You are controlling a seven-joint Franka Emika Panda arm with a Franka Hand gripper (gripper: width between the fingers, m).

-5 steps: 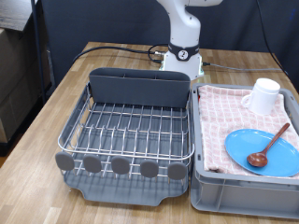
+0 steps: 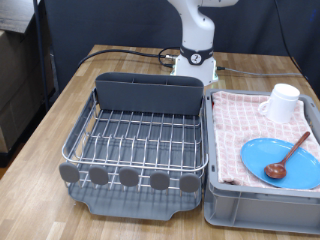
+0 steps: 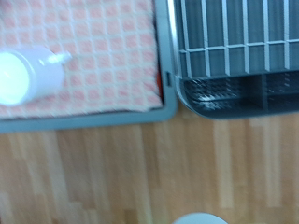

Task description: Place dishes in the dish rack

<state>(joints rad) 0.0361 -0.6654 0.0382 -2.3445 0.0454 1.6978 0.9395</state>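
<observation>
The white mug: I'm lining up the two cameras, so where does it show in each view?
Exterior view: the white mug stands on the pink checked cloth inside the grey crate, toward the exterior view's top right, beyond the light-blue plate.
Wrist view: the mug lies at the picture's edge, on the same cloth, seen from above.
Shared landmark: the dish rack's dark caddy beside the crate wall.

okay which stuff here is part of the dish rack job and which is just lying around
Job:
- plate, in the crate
- spoon, lying on the plate
- mug, on the cloth
- rack, no dishes in it

Lying about:
- crate
- cloth
- cable
- table

The hand shows in neither view.
</observation>
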